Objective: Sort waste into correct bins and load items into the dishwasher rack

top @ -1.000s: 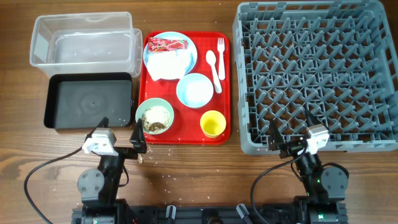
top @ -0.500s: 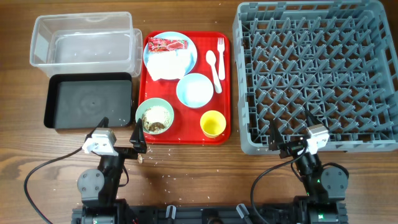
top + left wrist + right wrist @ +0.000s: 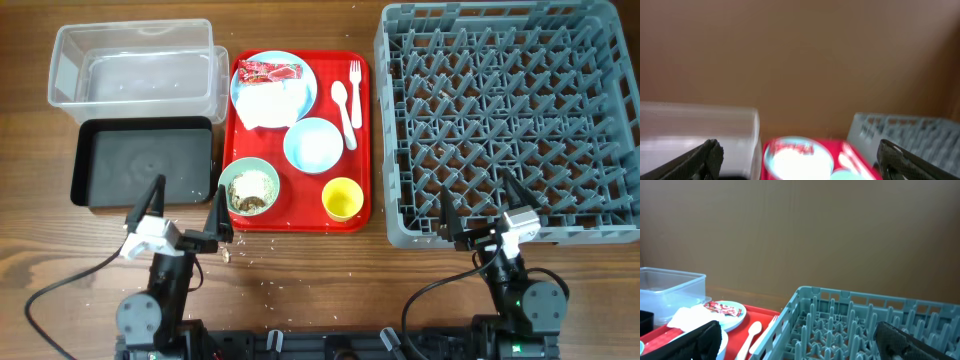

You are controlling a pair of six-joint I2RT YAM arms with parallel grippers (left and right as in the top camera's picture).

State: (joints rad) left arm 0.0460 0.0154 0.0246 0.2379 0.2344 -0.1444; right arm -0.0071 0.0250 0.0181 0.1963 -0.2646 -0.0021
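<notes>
Left gripper and right gripper sit at the near edge, fingers spread, holding nothing. The snack wrapper lies on the blue plate on the red tray, left of the dishwasher rack.

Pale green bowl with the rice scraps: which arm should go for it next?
Left. The left fingers are open just beside the pale green bowl and next to the black tray. The right fingers are open at the dishwasher rack's near edge, across the red tray.
</notes>
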